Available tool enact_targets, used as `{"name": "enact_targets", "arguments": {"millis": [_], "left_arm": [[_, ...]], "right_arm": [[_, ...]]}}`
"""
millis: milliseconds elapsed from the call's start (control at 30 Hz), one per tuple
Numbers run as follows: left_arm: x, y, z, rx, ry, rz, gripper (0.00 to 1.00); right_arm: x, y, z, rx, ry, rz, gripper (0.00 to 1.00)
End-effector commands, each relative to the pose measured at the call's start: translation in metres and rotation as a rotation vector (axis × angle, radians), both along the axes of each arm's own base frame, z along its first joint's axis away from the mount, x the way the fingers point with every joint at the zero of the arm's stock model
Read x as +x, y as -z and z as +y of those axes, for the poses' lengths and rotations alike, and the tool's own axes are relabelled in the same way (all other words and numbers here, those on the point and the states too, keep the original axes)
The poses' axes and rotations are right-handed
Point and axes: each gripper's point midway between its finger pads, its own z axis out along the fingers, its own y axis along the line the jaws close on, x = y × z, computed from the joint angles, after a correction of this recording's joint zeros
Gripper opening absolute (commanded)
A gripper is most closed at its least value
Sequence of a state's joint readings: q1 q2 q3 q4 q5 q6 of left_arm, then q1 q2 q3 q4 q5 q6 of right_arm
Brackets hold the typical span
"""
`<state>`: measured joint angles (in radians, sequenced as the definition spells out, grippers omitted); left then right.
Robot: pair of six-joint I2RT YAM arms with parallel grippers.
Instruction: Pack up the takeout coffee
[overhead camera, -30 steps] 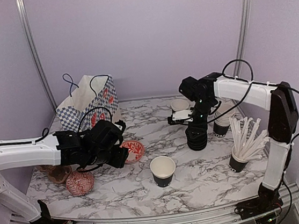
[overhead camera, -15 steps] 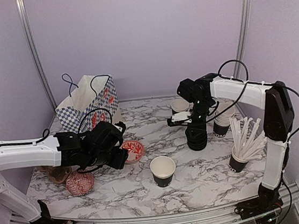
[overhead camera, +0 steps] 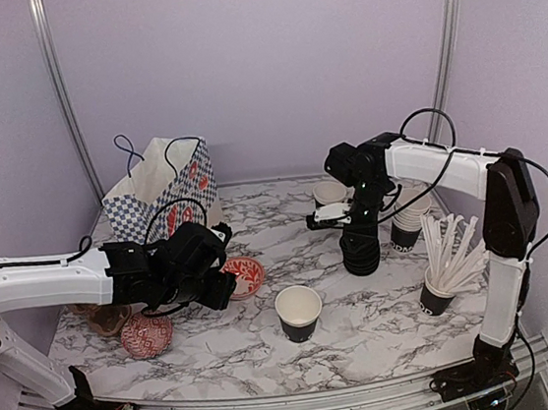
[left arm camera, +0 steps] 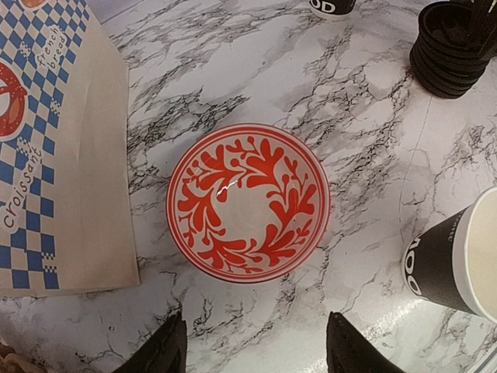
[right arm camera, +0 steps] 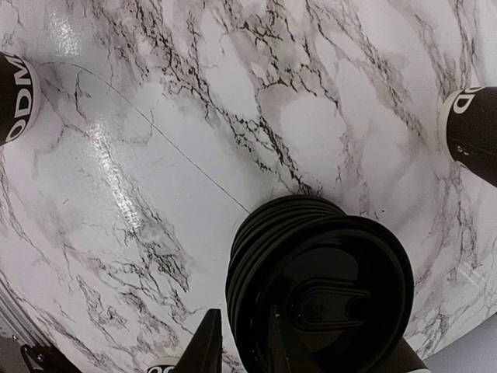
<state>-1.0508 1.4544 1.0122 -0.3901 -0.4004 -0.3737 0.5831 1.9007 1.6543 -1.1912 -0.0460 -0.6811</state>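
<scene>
Lid [right arm camera: 342, 303] atop stack [right arm camera: 252, 256] not yet pinched by right jaws, still closing; left jaws unchanged, spread over red bowl [left arm camera: 248, 202].

Left wrist view: cup [left arm camera: 454, 260] cut off at right edge, bag [left arm camera: 54, 155] at left. Lid stack [right arm camera: 326, 287] partly hides right fingers [right arm camera: 206, 346].

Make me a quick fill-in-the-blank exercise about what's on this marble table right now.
The bowl under the left hand is patterned in ___. The black stack at the right hand is made of ___. The white straws stand in a black ___.
Missing words: red; lids; cup.
</scene>
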Motion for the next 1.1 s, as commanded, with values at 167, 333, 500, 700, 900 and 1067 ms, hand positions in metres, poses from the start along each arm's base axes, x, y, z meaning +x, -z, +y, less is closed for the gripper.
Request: {"name": "enact_targets", "arguments": {"millis": [167,333,500,700,900,1067], "left_arm": [[0.001,0.000,-0.001,-0.003,0.009,-0.003,0.62],[0.001,0.000,-0.002,-0.004,0.009,-0.003,0.62],[0.001,0.002,-0.002,0.003,0.013,-0.002,0.62],[0.001,0.003,-0.002,0.005,0.012,-0.001,0.62],[0.001,0.003,-0.003,0.004,0.011,0.001,0.62],[0.003,-0.002,-0.006,-0.002,0.021,-0.008,0.62]], "right_arm": [[0.005,0.002,-0.003,-0.002,0.028,0.008,0.19],[0.006,0.004,-0.005,-0.013,0.033,0.008,0.20],[0.005,0.007,-0.007,-0.024,0.034,0.012,0.19],[0.007,0.005,-0.007,-0.021,0.038,0.009,0.12],[0.007,0.000,-0.006,-0.010,0.040,0.004,0.05],[0.006,-0.019,0.000,0.042,0.041,-0.023,0.02]]}}
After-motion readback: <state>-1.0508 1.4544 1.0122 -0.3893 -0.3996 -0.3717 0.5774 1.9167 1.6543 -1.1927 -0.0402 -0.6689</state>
